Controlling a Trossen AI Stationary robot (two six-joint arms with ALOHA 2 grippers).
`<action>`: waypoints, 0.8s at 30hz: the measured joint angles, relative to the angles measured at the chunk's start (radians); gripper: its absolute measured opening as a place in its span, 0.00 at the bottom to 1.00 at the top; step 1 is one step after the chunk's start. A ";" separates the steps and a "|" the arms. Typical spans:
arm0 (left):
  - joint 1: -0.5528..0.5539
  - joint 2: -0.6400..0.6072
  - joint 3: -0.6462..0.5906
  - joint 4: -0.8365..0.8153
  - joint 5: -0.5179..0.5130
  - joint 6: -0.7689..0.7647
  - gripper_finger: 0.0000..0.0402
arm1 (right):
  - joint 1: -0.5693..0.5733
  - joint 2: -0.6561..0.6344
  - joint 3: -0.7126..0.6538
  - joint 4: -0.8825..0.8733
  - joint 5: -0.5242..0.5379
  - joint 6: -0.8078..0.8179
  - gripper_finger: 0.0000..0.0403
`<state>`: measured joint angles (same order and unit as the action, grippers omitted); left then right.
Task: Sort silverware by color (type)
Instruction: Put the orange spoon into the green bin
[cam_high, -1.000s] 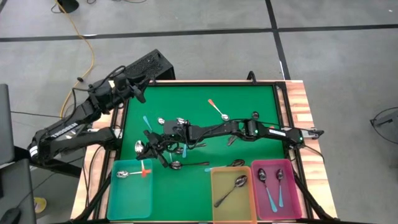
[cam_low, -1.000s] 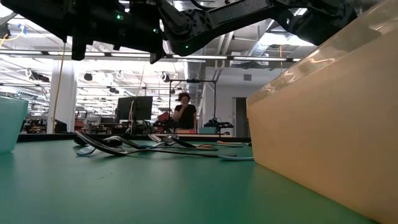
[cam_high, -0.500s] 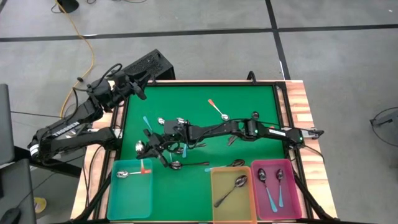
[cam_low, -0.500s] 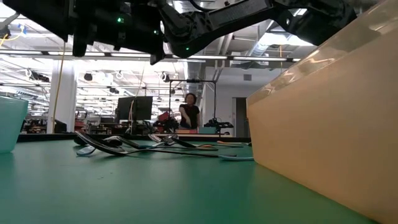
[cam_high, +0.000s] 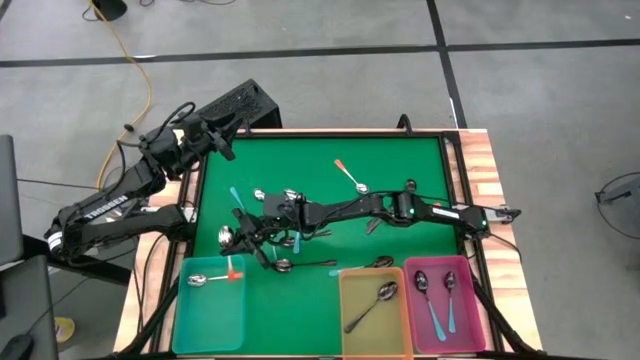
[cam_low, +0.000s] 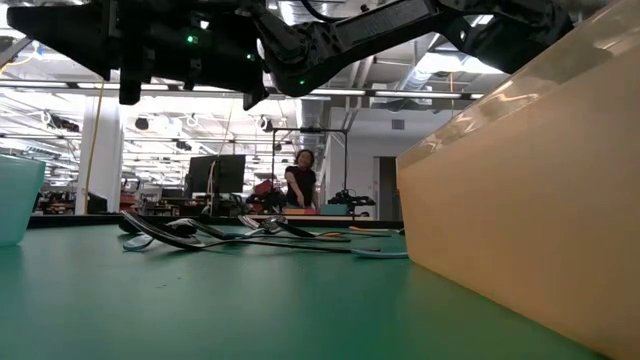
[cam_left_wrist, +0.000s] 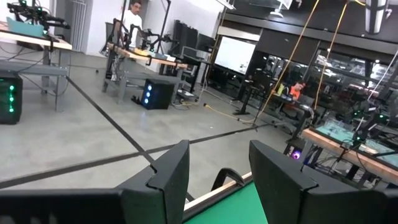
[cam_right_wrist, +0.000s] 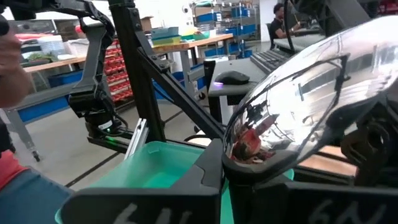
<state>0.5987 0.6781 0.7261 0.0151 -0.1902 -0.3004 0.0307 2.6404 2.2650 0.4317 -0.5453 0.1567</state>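
Barely shifted since earlier, right gripper (cam_high: 237, 240) stays clamped on a shiny metal spoon (cam_right_wrist: 298, 106) — left gripper (cam_high: 222, 140) open, empty.

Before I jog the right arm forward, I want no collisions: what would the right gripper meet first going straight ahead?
Probably the black frame strut at the table's left edge: it lies just beyond the right gripper, which holds a spoon. Depth is unclear.
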 joint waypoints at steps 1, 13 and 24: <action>0.000 0.000 0.000 0.000 0.000 0.000 0.38 | 0.000 0.000 0.000 -0.003 0.000 0.008 0.07; 0.000 0.000 0.000 -0.001 0.000 0.000 0.38 | -0.005 0.000 0.001 -0.033 0.028 0.021 0.20; 0.000 0.000 0.000 -0.002 0.000 0.008 0.38 | -0.007 -0.001 0.001 -0.058 0.062 -0.024 0.22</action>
<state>0.5991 0.6785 0.7261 0.0132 -0.1902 -0.2924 0.0238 2.6396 2.2662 0.3736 -0.4836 0.1326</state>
